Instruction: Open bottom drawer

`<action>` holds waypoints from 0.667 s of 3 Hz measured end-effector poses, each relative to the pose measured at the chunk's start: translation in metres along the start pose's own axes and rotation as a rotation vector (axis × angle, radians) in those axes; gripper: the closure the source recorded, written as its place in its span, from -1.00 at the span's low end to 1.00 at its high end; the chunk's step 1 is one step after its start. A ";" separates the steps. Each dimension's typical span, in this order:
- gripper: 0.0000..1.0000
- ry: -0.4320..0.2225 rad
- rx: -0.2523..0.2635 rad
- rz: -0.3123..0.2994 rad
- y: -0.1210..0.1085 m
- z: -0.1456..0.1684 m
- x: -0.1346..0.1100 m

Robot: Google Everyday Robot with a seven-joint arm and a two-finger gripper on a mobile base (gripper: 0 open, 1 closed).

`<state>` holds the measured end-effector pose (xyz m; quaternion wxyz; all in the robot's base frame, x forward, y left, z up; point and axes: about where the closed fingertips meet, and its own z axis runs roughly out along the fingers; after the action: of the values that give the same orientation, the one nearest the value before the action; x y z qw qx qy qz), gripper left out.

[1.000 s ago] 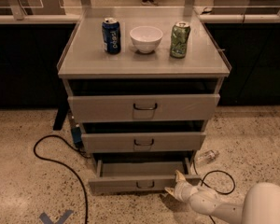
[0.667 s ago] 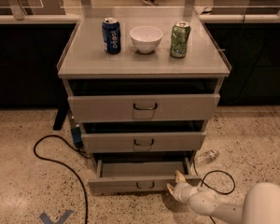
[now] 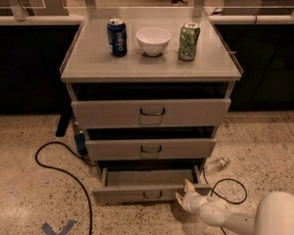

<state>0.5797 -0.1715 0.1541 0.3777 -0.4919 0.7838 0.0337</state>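
Observation:
The bottom drawer (image 3: 122,194) is the lowest pale grey front of a three-drawer cabinet. It stands pulled out, with its flat grey tray (image 3: 149,177) showing and a small dark wire handle (image 3: 152,195) at the front. My gripper (image 3: 184,192) sits low at the drawer's front right corner, just right of the handle, on a white arm (image 3: 225,217) coming in from the bottom right.
The middle drawer (image 3: 151,149) and top drawer (image 3: 152,112) are above. On the cabinet top stand a blue can (image 3: 117,37), a white bowl (image 3: 153,40) and a green can (image 3: 189,41). A black cable (image 3: 63,173) loops on the floor left; a bottle (image 3: 217,164) lies right.
The gripper has closed at the drawer front. The drawer stays pulled out about the same.

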 end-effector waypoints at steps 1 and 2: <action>1.00 0.000 0.000 0.000 -0.003 -0.006 -0.004; 1.00 0.000 0.000 0.000 -0.006 -0.010 -0.007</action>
<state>0.5802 -0.1736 0.1671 0.3777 -0.4919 0.7837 0.0338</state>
